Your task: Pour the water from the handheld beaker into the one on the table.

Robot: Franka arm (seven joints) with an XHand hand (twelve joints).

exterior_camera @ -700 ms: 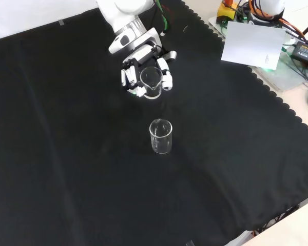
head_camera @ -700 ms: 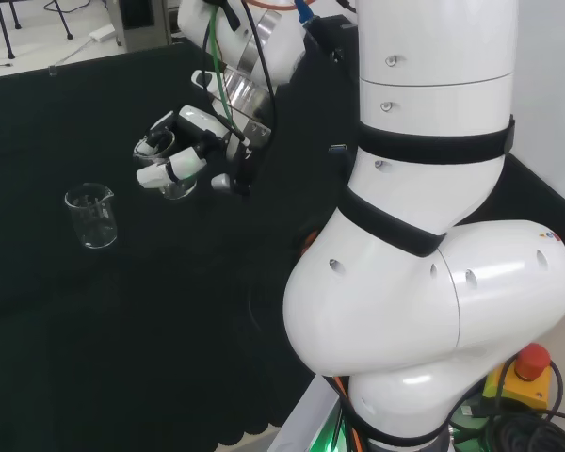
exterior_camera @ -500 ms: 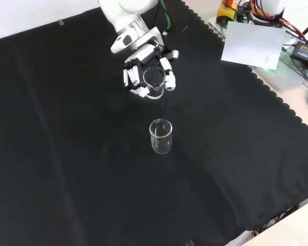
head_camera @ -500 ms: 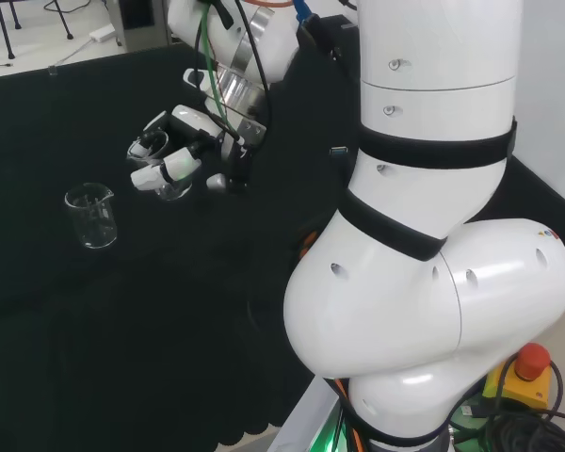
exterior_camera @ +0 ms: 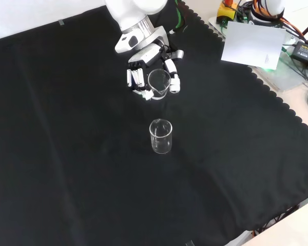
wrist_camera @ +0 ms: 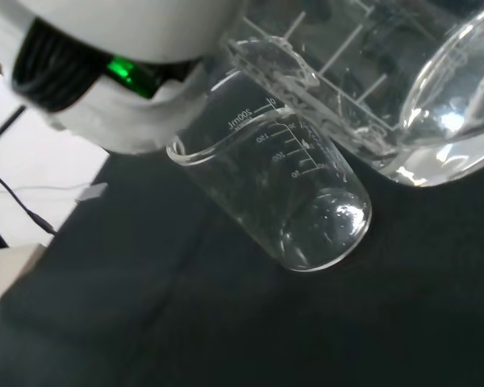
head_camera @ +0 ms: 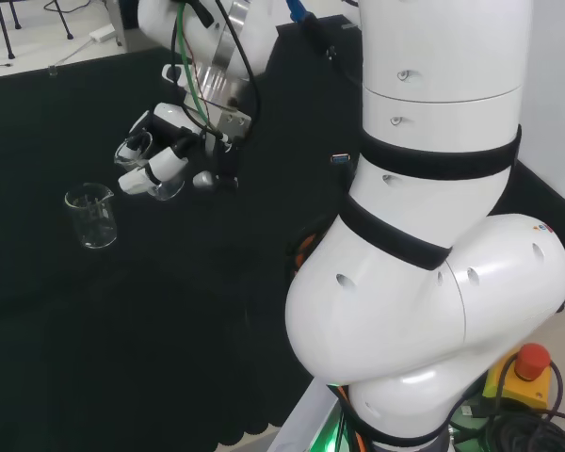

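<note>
Two clear beakers in the head view — at left the table beaker [head_camera: 91, 216] stands on the black cloth [head_camera: 151, 311]; just right and above, the hand [head_camera: 160, 155] curls round the handheld beaker [head_camera: 158, 179], tilted.

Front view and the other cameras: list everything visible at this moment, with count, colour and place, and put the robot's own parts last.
Beaker on the table: one, clear glass, upright on the cloth near the middle of the front view, apart from the hand.
Handheld beaker: one, clear glass, held above the cloth, farther off than the standing one in the front view.
Black cloth: one, covers the bench.
White sheet: one, at the front view's upper right, beyond the cloth's edge.
Red button: one, on a yellow base, head view's lower right.
Hand: one, black and white, fingers curled round the handheld beaker.
Arm links: white, head view's right.
</note>
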